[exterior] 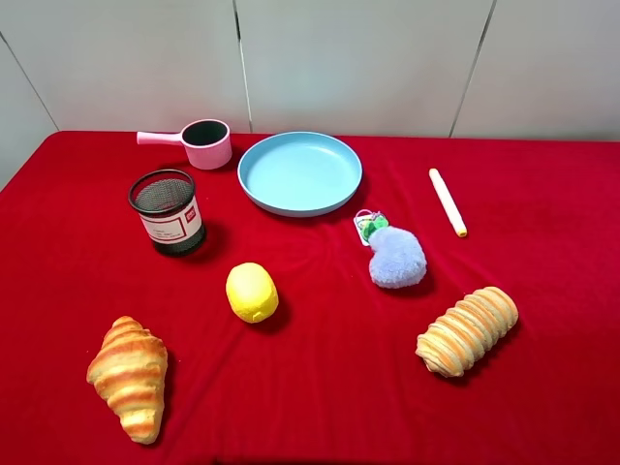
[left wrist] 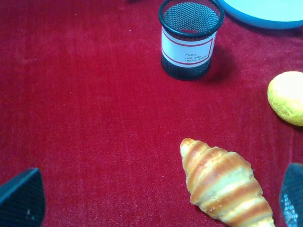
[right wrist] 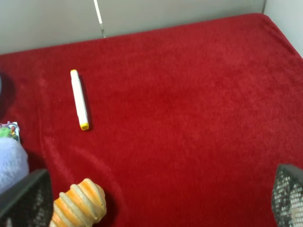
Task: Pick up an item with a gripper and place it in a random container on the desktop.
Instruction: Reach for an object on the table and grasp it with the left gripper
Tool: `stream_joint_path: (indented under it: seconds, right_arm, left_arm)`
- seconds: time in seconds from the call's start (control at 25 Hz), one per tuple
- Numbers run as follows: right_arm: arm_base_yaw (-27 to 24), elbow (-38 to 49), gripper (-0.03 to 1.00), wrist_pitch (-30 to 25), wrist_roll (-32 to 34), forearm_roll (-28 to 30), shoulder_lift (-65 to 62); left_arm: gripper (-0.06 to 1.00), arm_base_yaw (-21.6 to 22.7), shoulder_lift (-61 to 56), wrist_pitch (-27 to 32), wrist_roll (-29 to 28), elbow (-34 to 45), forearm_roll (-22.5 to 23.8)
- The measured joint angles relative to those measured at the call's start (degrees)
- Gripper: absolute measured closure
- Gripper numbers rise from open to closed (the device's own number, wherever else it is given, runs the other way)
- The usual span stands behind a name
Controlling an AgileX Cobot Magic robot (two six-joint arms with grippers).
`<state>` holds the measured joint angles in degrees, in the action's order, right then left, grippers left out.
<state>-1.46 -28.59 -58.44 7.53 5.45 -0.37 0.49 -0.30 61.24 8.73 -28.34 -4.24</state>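
The yellow lemon-shaped item [exterior: 252,292] lies on the red desktop [exterior: 329,387], left of centre and in front of the light-blue plate [exterior: 299,172], which is empty. Neither gripper shows in the exterior high view. In the left wrist view my left gripper [left wrist: 156,198] stands open above the cloth, its black fingertips [left wrist: 21,197] wide apart and nothing between them. The item [left wrist: 287,97] lies ahead of it to one side, well outside the fingers. My right gripper [right wrist: 158,198] is open too and holds nothing, far from the item.
A black mesh cup [exterior: 167,211] and a pink handled cup [exterior: 205,143] stand left of the plate. A striped croissant [exterior: 129,376] lies front left, a striped bread roll [exterior: 467,330] front right. A blue pompom [exterior: 396,257] and a white marker [exterior: 448,201] lie right of centre.
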Motion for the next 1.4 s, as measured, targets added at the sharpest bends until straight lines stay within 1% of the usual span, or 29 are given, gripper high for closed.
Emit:
stream_joint_path:
  seconds: [1.2, 1.4]
  right_arm:
    - [0.0, 0.0, 0.28, 0.01, 0.0, 0.0, 0.0]
    - [0.0, 0.0, 0.28, 0.01, 0.0, 0.0, 0.0]
  left_arm:
    - [-0.05, 0.0, 0.0, -0.02, 0.0, 0.0, -0.05]
    - [-0.05, 0.0, 0.21, 0.12, 0.0, -1.16, -0.16]
